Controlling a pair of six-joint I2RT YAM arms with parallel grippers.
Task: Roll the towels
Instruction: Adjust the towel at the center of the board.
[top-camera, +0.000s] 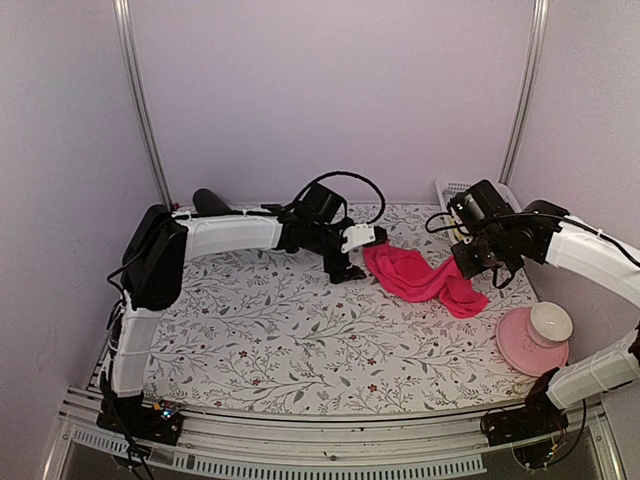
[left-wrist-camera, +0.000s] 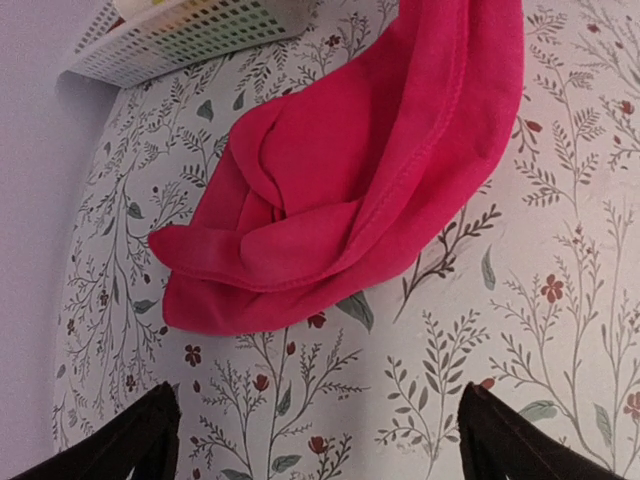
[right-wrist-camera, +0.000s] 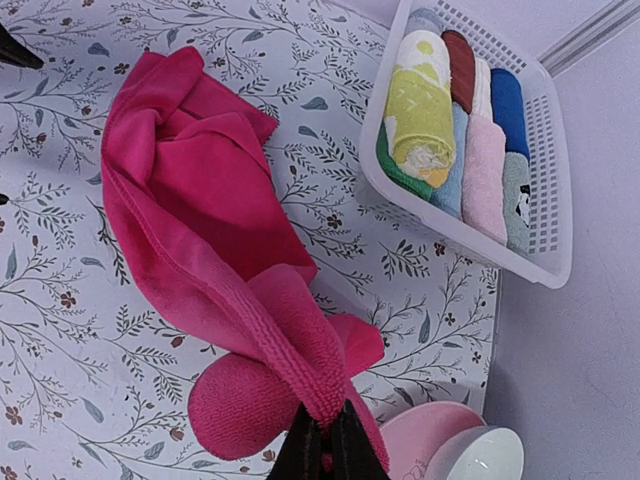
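A hot pink towel lies crumpled on the floral tablecloth, stretched in a loose strip between the two arms. My right gripper is shut on a bunched edge at its right end, and the cloth trails away from the jaws. In the top view that gripper sits over the towel's right end. My left gripper stands open just short of the towel's other end, with bare tablecloth between its fingers. From above it is just left of the towel.
A white basket holding several rolled towels stands at the back right. A pink plate with a white bowl sits at the right edge. A black cylinder lies at the back left.
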